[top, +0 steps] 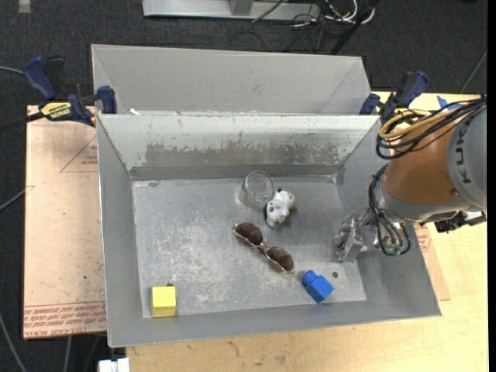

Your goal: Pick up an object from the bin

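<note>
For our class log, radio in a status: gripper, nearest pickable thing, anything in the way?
Gripper at right side of bin, over bare floor. Nearest: blue block, front right; brown sunglasses beyond. Nothing lies between gripper and block.

Dark, speckled carpet floor (116, 14) fills the room. On it lies a flat grey metal base (194, 6) with an upright post (the foot of some stand). Just beside it sits a tangle of black and white cables (341, 2). A pale wooden tabletop (465, 339) borders the carpet. Light is even, shadows soft.
</note>
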Controlling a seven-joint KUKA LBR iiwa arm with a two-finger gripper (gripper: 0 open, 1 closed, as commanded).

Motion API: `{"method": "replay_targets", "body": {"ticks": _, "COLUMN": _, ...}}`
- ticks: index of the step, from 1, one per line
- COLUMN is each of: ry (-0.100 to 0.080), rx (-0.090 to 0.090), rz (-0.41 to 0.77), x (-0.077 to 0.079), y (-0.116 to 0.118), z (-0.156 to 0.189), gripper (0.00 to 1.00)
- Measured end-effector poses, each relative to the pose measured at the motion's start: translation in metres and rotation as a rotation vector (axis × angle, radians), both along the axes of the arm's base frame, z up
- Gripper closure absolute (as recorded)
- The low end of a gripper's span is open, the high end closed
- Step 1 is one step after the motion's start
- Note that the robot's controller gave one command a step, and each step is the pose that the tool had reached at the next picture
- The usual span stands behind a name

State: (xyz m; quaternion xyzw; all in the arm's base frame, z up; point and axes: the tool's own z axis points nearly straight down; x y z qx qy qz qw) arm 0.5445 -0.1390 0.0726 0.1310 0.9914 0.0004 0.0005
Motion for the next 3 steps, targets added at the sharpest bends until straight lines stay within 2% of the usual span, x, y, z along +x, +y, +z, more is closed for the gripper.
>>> {"method": "replay_targets", "body": {"ticks": 1, "ry": 0.006, "rx": 0.002, "rz": 0.000, "x": -0.002, "y": 0.001, "z": 0.015, "gripper": 1.00}}
{"method": "replay_targets", "body": {"ticks": 3, "ry": 0.000, "rx": 0.000, "rz": 0.001, "x": 0.000, "y": 0.000, "z": 0.048, "gripper": 1.00}}
